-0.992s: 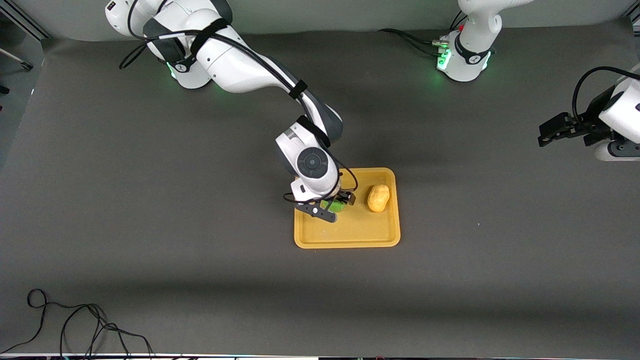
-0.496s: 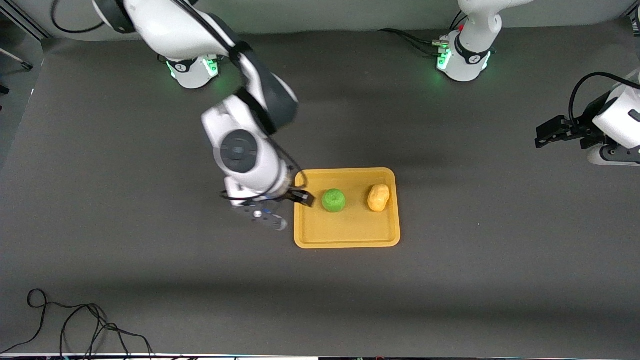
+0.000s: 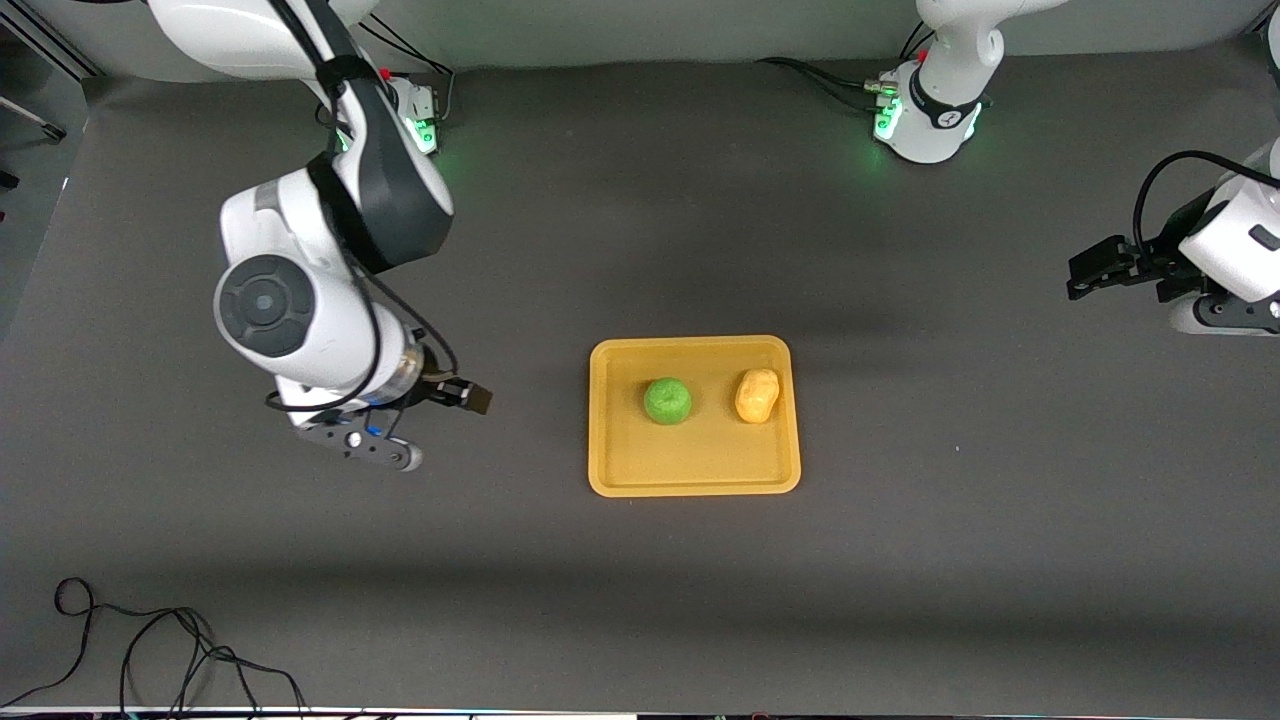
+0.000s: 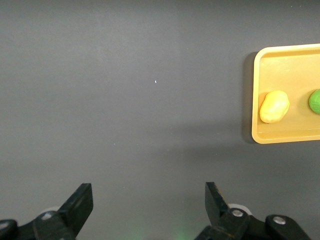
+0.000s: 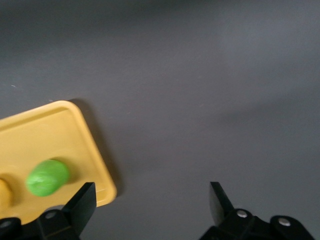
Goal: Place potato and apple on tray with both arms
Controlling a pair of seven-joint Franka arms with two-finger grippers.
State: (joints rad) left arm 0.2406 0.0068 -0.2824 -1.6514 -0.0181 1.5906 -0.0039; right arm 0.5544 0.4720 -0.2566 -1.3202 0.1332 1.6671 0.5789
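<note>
The yellow-orange tray [image 3: 700, 462] lies mid-table. The green apple [image 3: 667, 401] and the yellow-orange potato [image 3: 757, 395] rest on it side by side, the potato toward the left arm's end. My right gripper [image 3: 433, 427] is open and empty, over bare table beside the tray toward the right arm's end. My left gripper [image 3: 1088, 274] is open and empty, waiting at the left arm's end of the table. The left wrist view shows its open gripper [image 4: 147, 205], the tray [image 4: 300, 136], potato [image 4: 274, 106] and apple [image 4: 314, 101]. The right wrist view shows its open gripper [image 5: 152, 202], the tray [image 5: 50, 127] and apple [image 5: 47, 177].
A looped black cable [image 3: 150, 640] lies at the table's near corner at the right arm's end. The arm bases [image 3: 925, 110] [image 3: 400, 135] stand along the farthest edge. Dark grey mat surrounds the tray.
My right gripper let go of the apple, which now rests on the tray, and swung away toward the right arm's end. The left arm barely shifted.
</note>
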